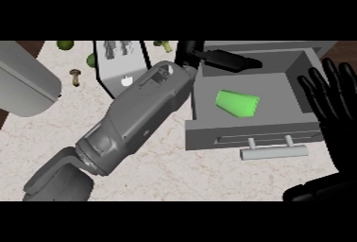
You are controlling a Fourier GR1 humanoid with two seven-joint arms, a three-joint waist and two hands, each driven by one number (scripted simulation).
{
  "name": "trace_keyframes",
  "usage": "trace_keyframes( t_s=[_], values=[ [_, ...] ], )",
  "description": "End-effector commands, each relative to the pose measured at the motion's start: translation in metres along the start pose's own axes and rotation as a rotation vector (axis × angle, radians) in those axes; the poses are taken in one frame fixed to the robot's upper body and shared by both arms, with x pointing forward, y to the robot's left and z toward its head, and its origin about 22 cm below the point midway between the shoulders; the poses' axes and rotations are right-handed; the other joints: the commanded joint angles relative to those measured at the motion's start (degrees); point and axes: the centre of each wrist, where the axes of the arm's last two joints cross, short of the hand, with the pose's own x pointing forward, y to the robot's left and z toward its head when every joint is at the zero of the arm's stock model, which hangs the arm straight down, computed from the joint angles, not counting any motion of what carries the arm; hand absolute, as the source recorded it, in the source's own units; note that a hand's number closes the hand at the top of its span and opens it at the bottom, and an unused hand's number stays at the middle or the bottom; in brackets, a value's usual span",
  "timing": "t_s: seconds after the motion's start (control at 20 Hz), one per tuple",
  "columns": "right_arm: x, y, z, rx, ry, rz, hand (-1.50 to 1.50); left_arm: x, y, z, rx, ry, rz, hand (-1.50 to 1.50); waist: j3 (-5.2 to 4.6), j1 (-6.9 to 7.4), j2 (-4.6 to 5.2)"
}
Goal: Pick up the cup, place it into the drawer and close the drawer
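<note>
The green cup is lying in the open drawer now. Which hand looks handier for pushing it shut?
Probably the right hand: it is open beside the drawer, near the front handle. The left hand reaches over the drawer's far side, away from the handle. The cup lies inside.

The drawer (209, 137) stands open, its handle (273, 152) jutting over bare worktop (181, 175). Inside, the green cup (238, 103) leaves room around it. The left hand (223, 57) blocks the drawer's rear edge; the right hand (335, 101) flanks its right wall.

Left forearm stretched diagonally up-right, left hand (225, 58) fingers extended; right hand (338, 104) open, fingers up, right edge.
</note>
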Motion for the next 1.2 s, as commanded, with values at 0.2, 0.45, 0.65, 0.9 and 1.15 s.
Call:
trace_keyframes(
  t_s=[0.2,0.45,0.65,0.9,1.15],
  values=[
    [0.009,-0.005,0.023,0.099,0.037,0.08,1.5,0.008,0.027,0.003,0.066,-0.016,0.108,-1.5,-0.05,3.65,-1.06],
    [0.021,-0.017,0.017,0.166,0.078,0.274,1.5,0.015,0.067,0.014,0.157,-0.017,0.142,-1.5,-0.07,5.4,-1.5],
    [0.02,-0.004,0.021,0.202,0.133,0.36,1.5,-0.008,0.101,0.054,0.177,0.03,0.152,-1.5,-0.09,5.46,-1.33],
    [0.001,-0.001,0.018,0.189,0.188,0.413,1.5,0.004,0.145,0.091,0.223,0.035,0.151,-1.5,-0.06,5.49,-1.13],
    [-0.007,0.003,0.021,0.196,0.216,0.479,1.5,0.011,0.171,0.143,0.226,0.053,0.156,-1.5,-0.04,4.64,-0.97]
  ],
)
